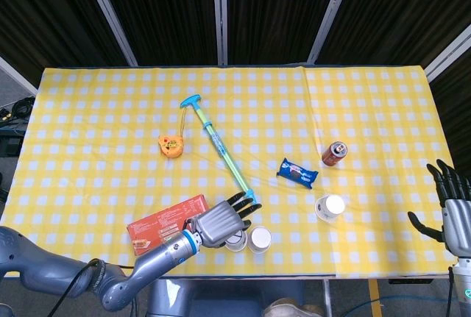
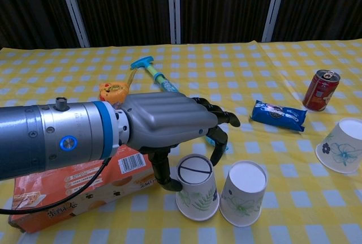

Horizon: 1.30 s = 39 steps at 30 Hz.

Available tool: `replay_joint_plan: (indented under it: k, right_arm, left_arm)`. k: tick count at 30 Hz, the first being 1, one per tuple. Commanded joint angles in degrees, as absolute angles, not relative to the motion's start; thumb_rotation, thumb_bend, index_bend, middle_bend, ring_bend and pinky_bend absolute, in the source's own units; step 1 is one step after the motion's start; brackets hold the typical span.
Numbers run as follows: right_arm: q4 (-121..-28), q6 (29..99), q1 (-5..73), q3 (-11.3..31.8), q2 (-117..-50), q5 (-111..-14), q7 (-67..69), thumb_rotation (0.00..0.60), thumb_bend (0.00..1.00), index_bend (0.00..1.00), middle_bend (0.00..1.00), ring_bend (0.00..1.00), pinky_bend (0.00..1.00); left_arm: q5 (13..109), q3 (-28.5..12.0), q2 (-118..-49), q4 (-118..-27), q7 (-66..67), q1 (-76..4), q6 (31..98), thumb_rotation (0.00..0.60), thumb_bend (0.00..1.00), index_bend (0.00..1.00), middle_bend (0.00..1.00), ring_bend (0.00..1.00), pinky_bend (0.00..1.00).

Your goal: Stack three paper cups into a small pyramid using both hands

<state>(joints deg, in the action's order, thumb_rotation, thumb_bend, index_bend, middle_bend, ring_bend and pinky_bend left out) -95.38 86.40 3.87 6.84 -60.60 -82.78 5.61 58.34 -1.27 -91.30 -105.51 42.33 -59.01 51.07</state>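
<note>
Left hand [image 2: 169, 128]: gripping left cup [image 2: 196, 186], set touching middle cup [image 2: 244, 192] as pyramid base.
Right hand [image 1: 450, 210]: fingers spread, empty, clear of third cup [image 1: 330, 207].

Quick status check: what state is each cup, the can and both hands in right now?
left hand: grips left cup
left cup: upside down, beside middle cup
middle cup: upside down, free
right cup: upside down, apart
can: upright
right hand: open

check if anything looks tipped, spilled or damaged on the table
Nothing stands out. All three paper cups sit upside down: two side by side near the left hand, the third off right. The soda can stands upright.
</note>
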Motion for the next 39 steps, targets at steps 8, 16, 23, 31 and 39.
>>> replay_joint_plan:
  k: [8, 16, 23, 31, 39]
  right_arm:
    - [-95.7, 86.4, 3.8, 6.6, -60.7, -83.1, 4.8, 0.600, 0.14, 0.00, 0.00, 0.00, 0.00]
    - [-96.2, 86.9, 3.6, 6.3, -60.7, -83.9, 3.9, 0.600, 0.14, 0.00, 0.00, 0.00, 0.00]
    - [-96.4, 87.0, 3.6, 6.0, -61.0, -84.4, 2.7, 0.600, 0.14, 0.00, 0.00, 0.00, 0.00]
    - [-97.6, 87.0, 3.9, 6.0, -61.3, -84.9, 0.6, 0.600, 0.14, 0.02, 0.00, 0.00, 0.00]
    - [-100.2, 82.2, 7.4, 6.6, -61.7, -85.0, -3.3, 0.600, 0.14, 0.20, 0.00, 0.00, 0.00]
  left_arm:
    - [57.9, -0.3, -91.4, -105.8, 43.2, -58.6, 52.6, 0.600, 0.18, 0.12, 0.00, 0.00, 0.00]
    - [62.0, 1.1, -88.2, -108.9, 40.0, -54.8, 57.5, 0.600, 0.18, 0.11, 0.00, 0.00, 0.00]
    - [73.2, 6.1, -80.5, -112.4, 37.2, -44.5, 72.8, 0.600, 0.17, 0.11, 0.00, 0.00, 0.00]
    - [84.6, 12.7, -72.7, -109.7, 28.7, -30.4, 89.5, 0.600, 0.15, 0.07, 0.00, 0.00, 0.00]
    - [88.9, 14.9, -68.1, -105.1, 17.8, -22.5, 96.2, 0.600, 0.15, 0.07, 0.00, 0.00, 0.00]
